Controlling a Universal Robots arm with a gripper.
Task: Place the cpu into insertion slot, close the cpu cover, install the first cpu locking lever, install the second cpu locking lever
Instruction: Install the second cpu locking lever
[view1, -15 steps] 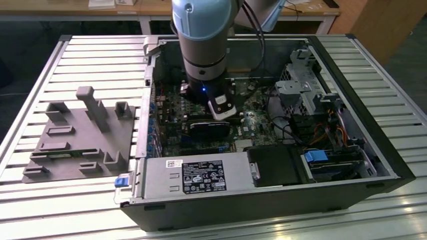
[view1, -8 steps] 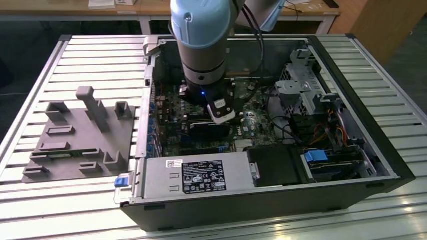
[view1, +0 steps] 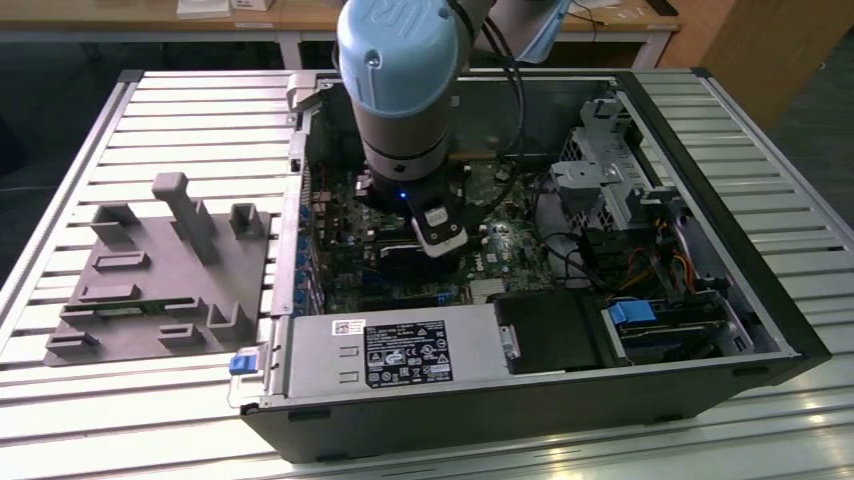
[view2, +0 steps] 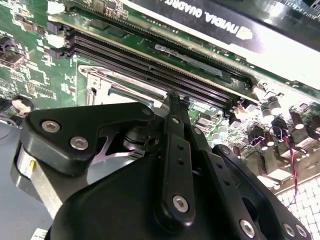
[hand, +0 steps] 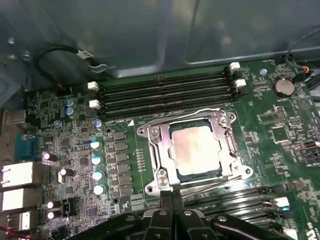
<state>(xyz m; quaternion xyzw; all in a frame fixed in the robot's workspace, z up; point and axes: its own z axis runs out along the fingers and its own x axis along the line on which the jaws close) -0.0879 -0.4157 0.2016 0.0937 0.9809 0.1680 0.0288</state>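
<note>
The black two-finger gripper (hand: 172, 212), fingers pressed together and holding nothing, sits at lower centre of the first wrist view, beside the silver-rimmed square insertion slot (hand: 150, 150). The dull grey square cpu (hand: 195, 150) lies seated under the thin silver cpu cover (hand: 227, 145). The stiff, springy wire levers are best pushed near their free ends.

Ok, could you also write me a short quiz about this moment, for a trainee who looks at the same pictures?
1. True or false: in the first wrist view, the cpu lies under the window of the closed cpu cover.
2. In the first wrist view, the pincer is nearest to: A) the cpu cover, B) the round coin battery, C) the white cable plug.
3. Missing word: in the exterior view, the arm reaches down into the open computer ____.

Key: 1 true; 2 A; 3 case.
</note>
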